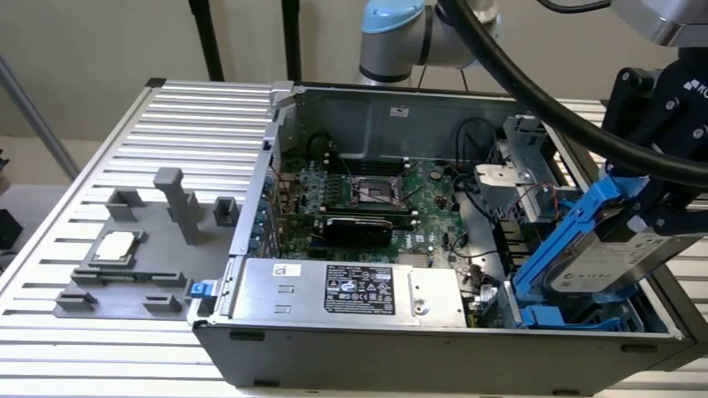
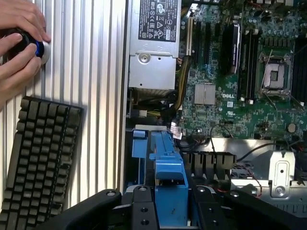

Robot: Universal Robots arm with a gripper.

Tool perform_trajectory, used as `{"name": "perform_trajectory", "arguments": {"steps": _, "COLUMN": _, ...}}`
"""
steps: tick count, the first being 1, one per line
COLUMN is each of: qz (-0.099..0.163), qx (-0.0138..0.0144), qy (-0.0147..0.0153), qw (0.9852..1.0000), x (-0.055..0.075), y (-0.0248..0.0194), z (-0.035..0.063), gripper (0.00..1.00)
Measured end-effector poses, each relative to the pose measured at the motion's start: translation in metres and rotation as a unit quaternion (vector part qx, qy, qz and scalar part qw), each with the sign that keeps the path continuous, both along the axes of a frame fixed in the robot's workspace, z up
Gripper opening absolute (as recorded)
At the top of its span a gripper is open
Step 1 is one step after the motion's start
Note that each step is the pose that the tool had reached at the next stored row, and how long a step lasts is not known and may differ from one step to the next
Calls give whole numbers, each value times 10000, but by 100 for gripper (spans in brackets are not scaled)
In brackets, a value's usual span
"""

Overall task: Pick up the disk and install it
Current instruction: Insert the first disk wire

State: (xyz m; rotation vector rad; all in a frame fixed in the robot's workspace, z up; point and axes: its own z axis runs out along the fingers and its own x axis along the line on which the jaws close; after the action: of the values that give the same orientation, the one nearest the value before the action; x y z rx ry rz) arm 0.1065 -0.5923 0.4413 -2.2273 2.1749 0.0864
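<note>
Disk (image 1: 603,265) (blue-framed) in gripper (image 1: 651,220), long axis aslant, lower end in case (image 1: 443,352)

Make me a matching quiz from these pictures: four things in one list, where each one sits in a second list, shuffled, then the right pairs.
Things:
1. disk
2. CPU chip
3. power supply
4. keyboard

Places:
A. on the ribbed table, near a person's hand
B. held tilted in the gripper, lower end at the blue bay
C. on the grey fixture, outside the case
D. inside the case, beside the motherboard

Pairs: 1-B, 2-C, 3-D, 4-A
</note>
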Motion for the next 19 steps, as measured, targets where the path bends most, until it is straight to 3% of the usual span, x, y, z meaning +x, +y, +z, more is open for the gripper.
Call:
{"name": "perform_trajectory", "arguments": {"steps": 7, "qz": 0, "qx": 0, "qy": -20, "qw": 10000, "x": 0, "y": -4, "z": -45, "gripper": 0}}
{"name": "perform_trajectory", "arguments": {"steps": 19, "qz": 0, "qx": 4, "qy": -26, "qw": 10000, "x": -8, "y": 1, "z": -186, "gripper": 0}}
